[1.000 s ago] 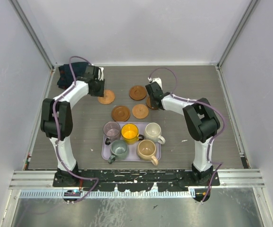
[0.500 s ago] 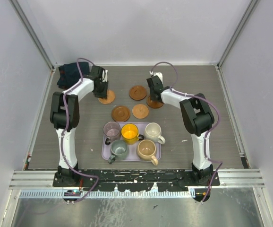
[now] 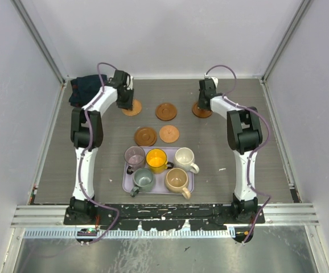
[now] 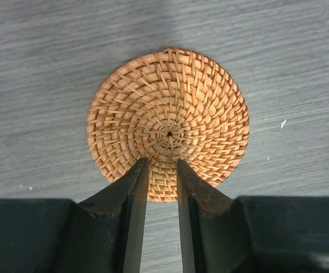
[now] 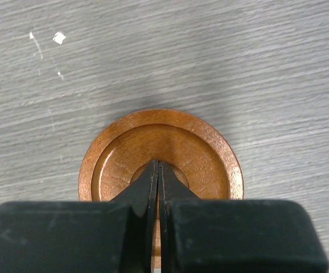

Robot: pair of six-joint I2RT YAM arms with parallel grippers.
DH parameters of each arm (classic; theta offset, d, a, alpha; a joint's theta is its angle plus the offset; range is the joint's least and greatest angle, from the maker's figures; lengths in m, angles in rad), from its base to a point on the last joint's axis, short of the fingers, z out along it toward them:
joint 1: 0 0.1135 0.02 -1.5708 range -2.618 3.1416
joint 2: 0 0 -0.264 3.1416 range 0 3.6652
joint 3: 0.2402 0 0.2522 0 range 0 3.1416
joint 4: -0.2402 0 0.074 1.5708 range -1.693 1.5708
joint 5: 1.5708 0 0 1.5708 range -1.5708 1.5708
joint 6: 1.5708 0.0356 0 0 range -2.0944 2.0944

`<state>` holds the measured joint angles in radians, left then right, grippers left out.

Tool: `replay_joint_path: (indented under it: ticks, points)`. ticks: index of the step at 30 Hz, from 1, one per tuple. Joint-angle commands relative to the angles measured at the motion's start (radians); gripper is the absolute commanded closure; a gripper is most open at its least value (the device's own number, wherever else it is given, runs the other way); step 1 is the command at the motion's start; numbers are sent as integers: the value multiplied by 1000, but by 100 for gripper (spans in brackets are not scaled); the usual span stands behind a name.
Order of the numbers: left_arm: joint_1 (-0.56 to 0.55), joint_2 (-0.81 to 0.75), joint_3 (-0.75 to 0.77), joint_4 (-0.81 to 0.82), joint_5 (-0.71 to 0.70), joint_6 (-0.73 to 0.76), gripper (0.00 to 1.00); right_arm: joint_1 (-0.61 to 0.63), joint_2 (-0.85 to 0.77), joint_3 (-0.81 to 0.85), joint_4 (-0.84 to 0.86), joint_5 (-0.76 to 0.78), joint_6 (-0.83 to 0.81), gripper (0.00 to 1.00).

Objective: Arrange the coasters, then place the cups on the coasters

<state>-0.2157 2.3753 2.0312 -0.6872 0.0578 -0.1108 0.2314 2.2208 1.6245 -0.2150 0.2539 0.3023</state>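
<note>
Lying flat on the grey, wood-grained table (image 3: 210, 142), toward its far left, the woven coaster (image 4: 168, 108) is a rimless round of orange-tan cane coiled in a tight spiral. The left gripper (image 4: 161, 162) stands over its near part, black fingers a narrow slit apart with weave showing between them; whether they pinch the cane or only rest on it cannot be told. Toward the far right lies the wooden coaster (image 5: 196, 151), a smooth reddish-brown disc with a raised rim and a shallow hollow. The right gripper (image 5: 156, 164) is clenched, tips pressed together over that hollow and clasping nothing. Between these two sits a third coaster (image 3: 165, 111), dark and rimmed. Nearer the arms, a rimmed fourth coaster (image 3: 146, 136) and a paler fifth coaster (image 3: 169, 133) lie side by side. Nearer again, a lavender rectangular tray (image 3: 158, 189) carries five glossy handled cups: mauve cup (image 3: 135, 156), yellow cup (image 3: 156, 159) and cream cup (image 3: 184, 157) in the far row, grey-green cup (image 3: 143, 180) and tan cup (image 3: 177, 180) in the near row. A dark bundle (image 3: 83, 90) fills the far left corner.
</note>
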Motion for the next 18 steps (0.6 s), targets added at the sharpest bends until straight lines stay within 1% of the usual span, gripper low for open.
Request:
replay_joint_path:
  ticks: [1,4,6,12,14,18]
  points:
    - [0,59,65,-65,45,18,72,-18,29,32,-55,-20,-12,98]
    - [0,22,30,-16,56,20,72,-17,10,33,-30,-27,-41,98]
    - [1,-38,-29,65,66,22,70,-15,-22,34,-16,-28,-61,98]
    - [0,-298,-245,313,91,25,63,3,-206,12,21,-27,-106,98]
    - [1,-387,-306,373,91,25,60,17,-276,-5,19,-27,-110,95]
    - [1,-542,-430,427,95,23,56,66,-396,-80,-6,-20,-113,82]
